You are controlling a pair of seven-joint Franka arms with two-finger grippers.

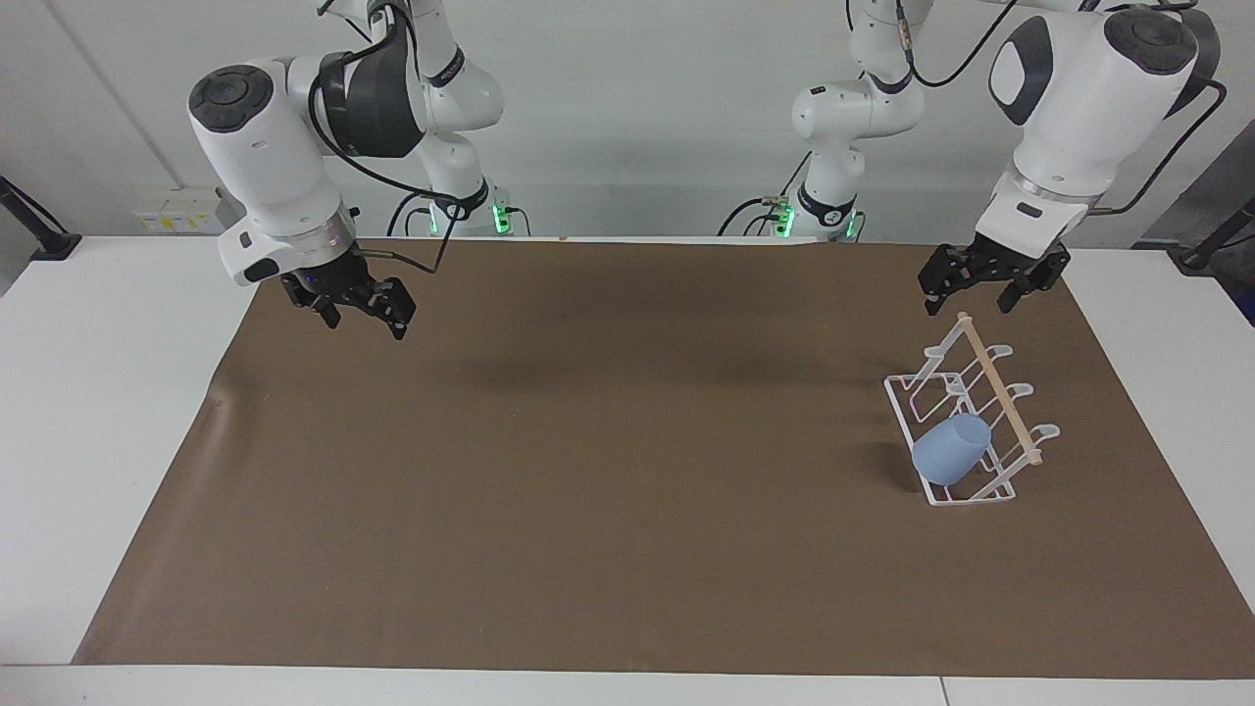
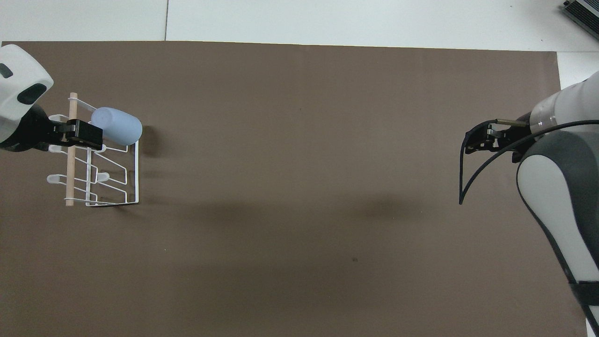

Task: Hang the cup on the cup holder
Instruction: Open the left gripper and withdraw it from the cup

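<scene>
The light-blue cup [image 1: 949, 449] hangs tilted on a prong of the white wire cup holder [image 1: 1000, 390], at the rack's end farthest from the robots. It also shows in the overhead view [image 2: 117, 126], on the cup holder [image 2: 69, 178]. The rack stands on the brown mat toward the left arm's end of the table. My left gripper [image 1: 969, 294] is open and empty, raised over the rack, clear of the cup. From above, the left gripper [image 2: 77, 133] overlaps the wooden rod. My right gripper [image 1: 365, 319] is open and empty and waits over the mat at the right arm's end.
A brown mat [image 1: 608, 471] covers most of the white table [image 1: 108, 392]. The right arm's black cable [image 2: 465, 173] loops beside its gripper [image 2: 477, 140].
</scene>
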